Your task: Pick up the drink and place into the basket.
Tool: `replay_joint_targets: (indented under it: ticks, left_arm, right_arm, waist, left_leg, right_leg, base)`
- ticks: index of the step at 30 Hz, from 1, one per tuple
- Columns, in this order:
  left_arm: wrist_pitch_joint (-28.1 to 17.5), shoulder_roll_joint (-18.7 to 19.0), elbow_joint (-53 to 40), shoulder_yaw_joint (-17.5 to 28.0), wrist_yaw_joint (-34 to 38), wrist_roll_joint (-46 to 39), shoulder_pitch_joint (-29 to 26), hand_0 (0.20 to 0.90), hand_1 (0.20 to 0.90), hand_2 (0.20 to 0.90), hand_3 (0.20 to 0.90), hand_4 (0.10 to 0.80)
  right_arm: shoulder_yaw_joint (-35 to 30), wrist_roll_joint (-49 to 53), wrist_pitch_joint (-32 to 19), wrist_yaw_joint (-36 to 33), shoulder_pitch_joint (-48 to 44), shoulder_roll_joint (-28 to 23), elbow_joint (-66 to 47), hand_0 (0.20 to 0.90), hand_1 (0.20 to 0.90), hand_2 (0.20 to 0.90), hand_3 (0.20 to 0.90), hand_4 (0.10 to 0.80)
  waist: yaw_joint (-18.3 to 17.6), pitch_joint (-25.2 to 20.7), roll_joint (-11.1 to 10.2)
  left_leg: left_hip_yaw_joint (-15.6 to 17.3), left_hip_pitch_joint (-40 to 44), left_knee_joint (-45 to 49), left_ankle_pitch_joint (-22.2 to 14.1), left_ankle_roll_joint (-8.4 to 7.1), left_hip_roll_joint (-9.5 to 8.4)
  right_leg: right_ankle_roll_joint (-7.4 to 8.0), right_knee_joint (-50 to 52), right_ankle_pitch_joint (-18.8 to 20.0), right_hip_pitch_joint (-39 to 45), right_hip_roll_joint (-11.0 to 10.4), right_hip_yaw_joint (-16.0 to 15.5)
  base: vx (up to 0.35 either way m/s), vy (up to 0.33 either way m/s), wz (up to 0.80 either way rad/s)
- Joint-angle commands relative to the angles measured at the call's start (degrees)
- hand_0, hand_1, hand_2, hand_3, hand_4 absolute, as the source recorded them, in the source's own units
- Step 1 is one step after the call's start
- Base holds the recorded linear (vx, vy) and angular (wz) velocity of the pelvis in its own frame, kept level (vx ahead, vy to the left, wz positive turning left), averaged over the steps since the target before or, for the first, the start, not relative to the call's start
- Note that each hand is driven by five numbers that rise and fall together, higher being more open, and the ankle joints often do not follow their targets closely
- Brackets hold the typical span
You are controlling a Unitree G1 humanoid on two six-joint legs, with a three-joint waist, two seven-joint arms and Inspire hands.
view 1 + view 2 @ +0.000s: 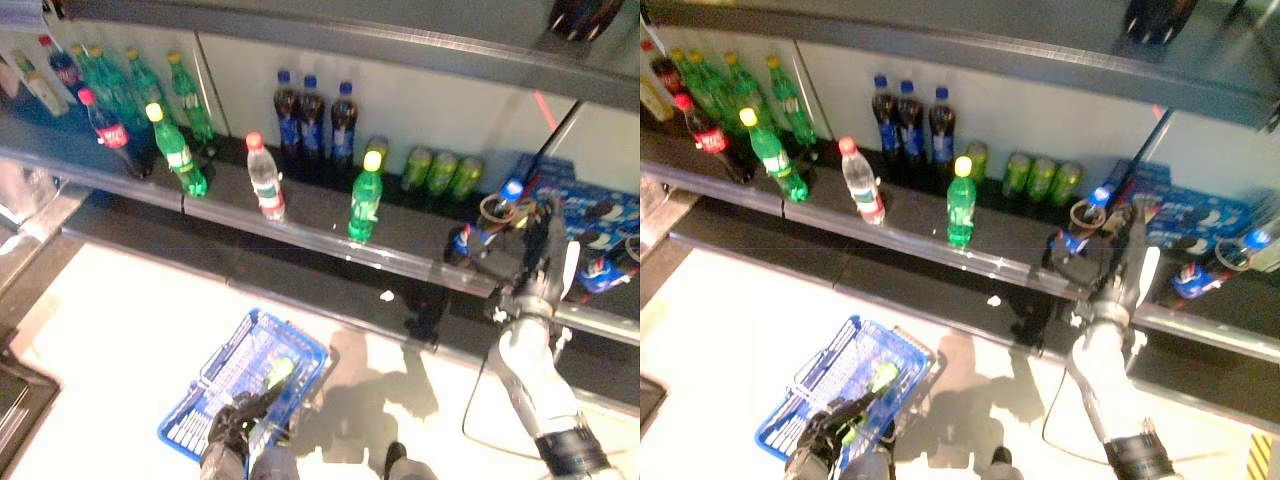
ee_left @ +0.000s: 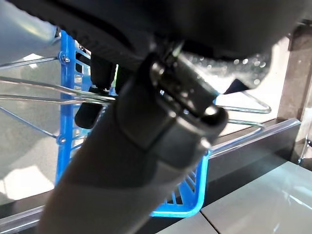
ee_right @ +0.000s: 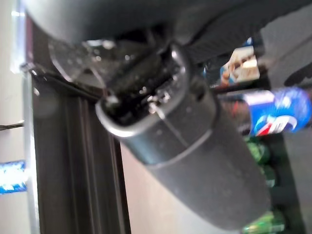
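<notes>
A dark drink bottle [image 1: 468, 241] with a blue label and blue cap stands upright on the shelf at the right. My right hand [image 1: 541, 262] is raised against the shelf just right of it, fingers straight and open, thumb out to the left, white cover on the back of the hand. I cannot tell if it touches the bottle. The bottle's blue label shows past the thumb in the right wrist view [image 3: 278, 119]. My left hand [image 1: 232, 425] is shut on the wire handles [image 2: 39, 95] of the blue basket [image 1: 212, 388], which hangs low in front. A green can lies in the basket.
The long dark shelf [image 1: 320, 235] carries green bottles [image 1: 364, 200], a clear bottle [image 1: 264, 178], dark blue-label bottles [image 1: 312, 120], green cans [image 1: 440, 172] and blue packs [image 1: 590, 205]. Another blue-label bottle [image 1: 603, 272] stands right of my hand. A second shelf runs above.
</notes>
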Motion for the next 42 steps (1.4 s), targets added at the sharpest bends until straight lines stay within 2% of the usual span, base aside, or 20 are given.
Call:
replay_joint_targets:
  ticks: [1,8,16,26,42]
  left_arm:
    - [-3.88,3.65,-0.89,-3.01,-0.55,-2.67,4.97,0.300,0.300,0.300,0.200,0.100]
    - [-5.68,3.62,-2.75,-5.62,-1.02,-6.30,2.58,0.300,0.300,0.300,0.200,0.100]
    - [-6.75,3.45,-4.78,-6.83,-0.65,-8.55,1.05,0.300,0.300,0.300,0.200,0.100]
    - [-6.63,2.89,-5.91,-6.49,-0.86,-9.15,1.55,0.300,0.300,0.300,0.200,0.100]
    - [-5.36,3.17,-7.01,-7.09,-0.88,-9.04,1.99,0.300,0.300,0.300,0.200,0.100]
  right_arm:
    - [-2.97,-2.05,-6.55,-5.21,-7.21,-3.18,-2.96,0.900,0.900,0.900,0.900,0.800]
    - [-1.41,-1.40,-7.04,-7.40,-14.62,-4.55,1.16,0.900,0.900,0.900,0.900,0.800]
    - [-1.43,0.33,-6.17,-11.67,-19.93,-5.13,4.57,0.900,0.900,0.900,0.900,0.800]
    - [-1.68,0.35,-4.39,-12.19,-22.95,-4.96,5.77,0.900,0.900,0.900,0.900,0.800]
    - [-1.63,3.05,-3.43,-12.59,-31.92,-8.03,12.08,0.900,0.900,0.900,0.900,0.800]
  waist:
    - [2.50,0.60,-1.10]
    - [2.64,5.57,-0.02]
    - [2.71,9.43,0.91]
    - [2.78,11.23,2.08]
    - [4.31,12.18,3.27]
  left_leg:
    - [-2.89,-0.67,10.19,-9.38,1.28,-0.63]
    - [-3.08,-6.08,13.63,-9.07,1.83,-2.05]
    - [-2.55,-8.50,14.21,-8.04,2.13,-2.22]
    - [-1.67,-8.58,14.32,-7.49,2.05,-1.93]
    - [-1.61,-8.05,14.37,-7.28,2.00,-2.01]
  right_leg:
    - [-1.96,7.95,2.16,-10.06,-3.05,0.82]
    - [-2.40,11.32,2.34,-15.24,-4.06,1.49]
    - [-2.39,12.50,2.83,-17.72,-4.16,1.99]
    - [-2.77,12.90,2.51,-17.63,-3.99,2.24]
    - [-3.29,12.66,2.00,-16.11,-4.20,1.22]
  base:
    - [-0.158,0.078,0.10]
    - [-0.102,0.046,0.02]
    - [-0.052,0.009,-0.05]
    - [-0.005,0.008,-0.06]
    - [0.011,0.000,-0.02]
